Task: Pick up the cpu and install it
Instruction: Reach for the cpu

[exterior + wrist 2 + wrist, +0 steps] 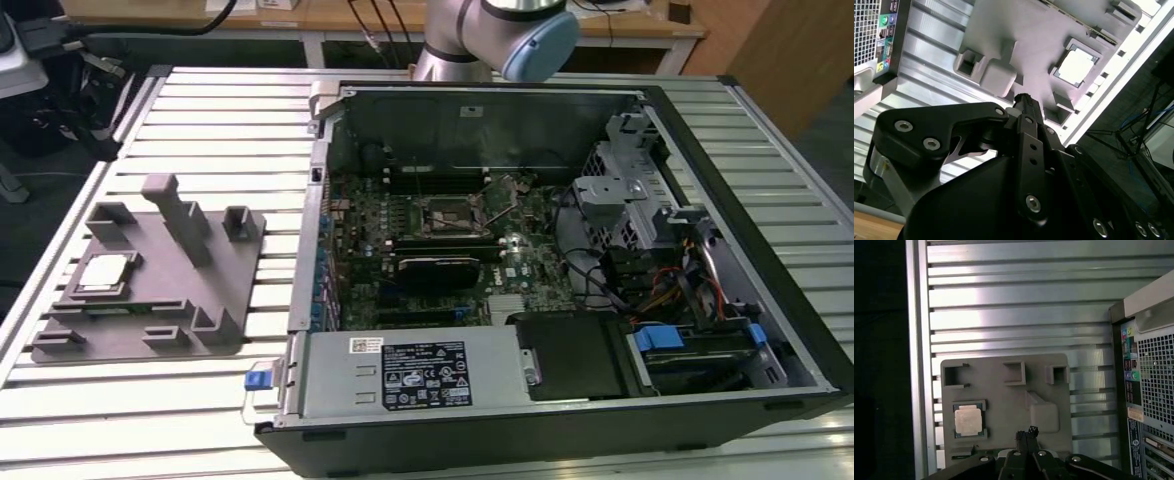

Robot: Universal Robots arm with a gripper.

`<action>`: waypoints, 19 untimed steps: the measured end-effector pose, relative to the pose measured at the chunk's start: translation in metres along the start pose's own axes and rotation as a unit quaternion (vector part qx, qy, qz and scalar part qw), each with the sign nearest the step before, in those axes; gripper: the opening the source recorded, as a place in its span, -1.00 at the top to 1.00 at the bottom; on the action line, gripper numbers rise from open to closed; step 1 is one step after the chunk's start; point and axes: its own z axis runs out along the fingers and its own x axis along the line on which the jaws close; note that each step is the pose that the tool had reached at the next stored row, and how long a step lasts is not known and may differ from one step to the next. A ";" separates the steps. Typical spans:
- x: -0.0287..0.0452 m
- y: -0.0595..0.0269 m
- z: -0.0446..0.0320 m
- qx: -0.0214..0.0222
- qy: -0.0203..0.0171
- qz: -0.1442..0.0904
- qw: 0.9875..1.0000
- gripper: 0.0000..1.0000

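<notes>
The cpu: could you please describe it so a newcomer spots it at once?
At the exterior view's left, beside the open computer case, lies a grey plate with upright blocks. The cpu sits in a recess on it, the only flat silvery square there.

One cpu (104,274), one grey holder plate (140,305), folks. One open computer case (481,130), one slatted metal table (214,110), and one robot arm (494,30).

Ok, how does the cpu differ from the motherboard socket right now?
Colour: the cpu has a pale silvery top, while the socket is dark with a metal frame.
Place: the cpu rests in the grey fixture outside the computer case; the socket sits on the motherboard inside it.
Both are square and lie flat.
</notes>
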 end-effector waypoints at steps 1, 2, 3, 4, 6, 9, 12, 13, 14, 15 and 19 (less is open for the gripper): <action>0.0012 -0.0001 0.0008 0.000 0.000 0.000 1.000 0.79; 0.0024 -0.0003 0.0017 0.000 0.000 0.000 1.000 0.79; 0.0037 -0.0004 0.0026 0.000 0.000 0.000 1.000 0.79; 0.0049 -0.0005 0.0034 0.000 0.000 0.000 1.000 0.79; 0.0070 -0.0008 0.0051 0.000 0.000 0.000 1.000 0.79; 0.0096 -0.0011 0.0077 0.000 0.000 0.000 1.000 0.79; 0.0116 -0.0017 0.0104 0.000 0.000 0.000 1.000 0.79; 0.0123 -0.0019 0.0112 0.000 0.000 0.000 1.000 0.79; 0.0129 -0.0021 0.0122 0.000 0.000 0.000 1.000 0.79; 0.0135 -0.0023 0.0130 0.000 0.000 0.000 1.000 0.79; 0.0161 -0.0033 0.0167 0.000 0.000 0.000 1.000 0.79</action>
